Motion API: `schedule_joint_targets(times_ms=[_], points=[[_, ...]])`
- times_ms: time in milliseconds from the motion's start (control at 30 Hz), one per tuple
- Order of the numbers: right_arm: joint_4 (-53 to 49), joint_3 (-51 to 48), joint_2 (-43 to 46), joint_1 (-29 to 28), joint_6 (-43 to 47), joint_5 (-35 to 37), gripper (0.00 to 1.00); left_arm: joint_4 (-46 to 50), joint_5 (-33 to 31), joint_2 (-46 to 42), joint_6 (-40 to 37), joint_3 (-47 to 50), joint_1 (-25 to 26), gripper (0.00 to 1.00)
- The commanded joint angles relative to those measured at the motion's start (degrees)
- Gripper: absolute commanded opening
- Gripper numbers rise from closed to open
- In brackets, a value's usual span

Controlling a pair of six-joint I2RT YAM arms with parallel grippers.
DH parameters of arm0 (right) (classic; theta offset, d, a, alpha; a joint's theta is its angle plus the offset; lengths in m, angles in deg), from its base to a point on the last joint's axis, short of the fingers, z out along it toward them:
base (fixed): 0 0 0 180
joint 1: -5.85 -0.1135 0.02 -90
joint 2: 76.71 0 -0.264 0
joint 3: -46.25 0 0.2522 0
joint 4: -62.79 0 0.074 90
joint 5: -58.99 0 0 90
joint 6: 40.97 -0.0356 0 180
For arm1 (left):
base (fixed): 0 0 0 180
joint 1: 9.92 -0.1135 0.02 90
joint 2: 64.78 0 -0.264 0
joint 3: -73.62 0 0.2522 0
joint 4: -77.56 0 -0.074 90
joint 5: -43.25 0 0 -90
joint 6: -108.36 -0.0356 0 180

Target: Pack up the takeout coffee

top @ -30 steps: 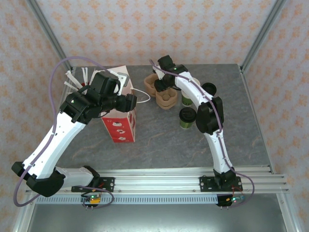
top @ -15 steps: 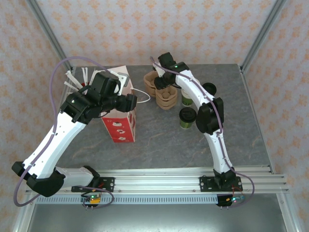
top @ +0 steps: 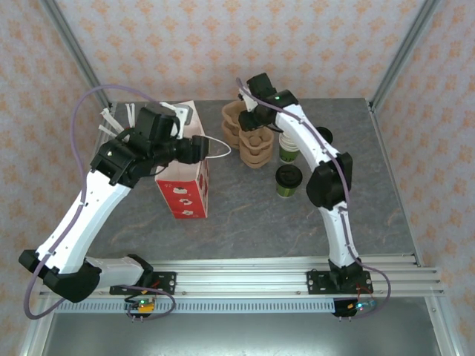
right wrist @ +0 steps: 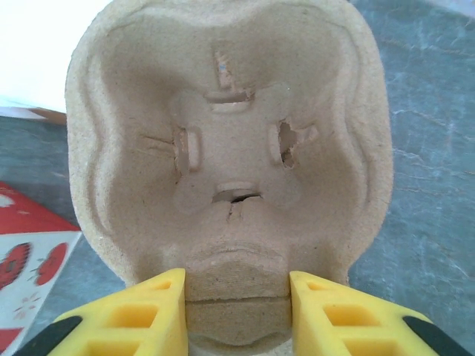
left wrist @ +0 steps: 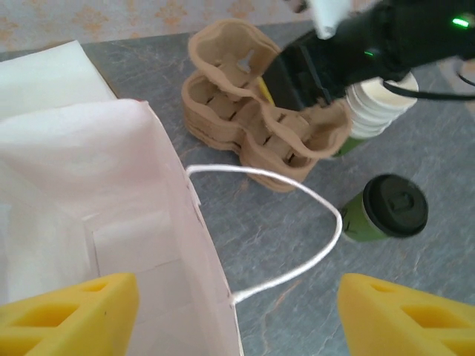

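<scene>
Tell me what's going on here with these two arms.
The right gripper is clamped on the rim of a pulp cup carrier at the carrier stack. The left gripper hangs open at the mouth of the paper bag. The takeout coffee stands lidded on the table, untouched and not yet packed.

White arm links [top: 82, 215] with black joints [top: 324, 185], purple cables [top: 78, 122]; yellow fingers [left wrist: 67, 315] (hollow-ribbed, it seems), green status light [left wrist: 460, 22]
</scene>
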Motion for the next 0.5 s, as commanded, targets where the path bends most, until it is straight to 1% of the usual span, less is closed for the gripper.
schedule_joint_targets(times_ms=[0, 133, 233, 333, 400, 467], points=[[4.00, -6.05, 11.38, 0.37, -3.52, -2.80, 0.36, -5.89, 5.38, -1.07, 4.89, 0.80, -2.85, 0.73], [9.97, -17.52, 21.51, 0.07, -6.07, -5.75, 0.35, -9.38, 8.57, -1.11, 8.45, 0.56, -4.24, 0.75], [16.41, -27.63, 30.15, -1.10, -7.79, -6.34, 0.35, -12.19, 13.07, 0.82, 12.08, -0.09, -4.27, 0.76], [22.62, -37.01, 37.58, -2.56, -10.11, -6.80, 0.35, -15.88, 18.21, 3.97, 17.38, -0.63, -4.24, 0.77], [25.06, -41.02, 40.82, -3.74, -11.01, -6.46, 0.35, -18.58, 21.17, 6.09, 20.60, -0.83, -3.92, 0.77], [26.58, -43.81, 43.16, -4.62, -11.96, -6.50, 0.35, -20.73, 22.02, 7.99, 22.63, -1.28, -2.80, 0.78]])
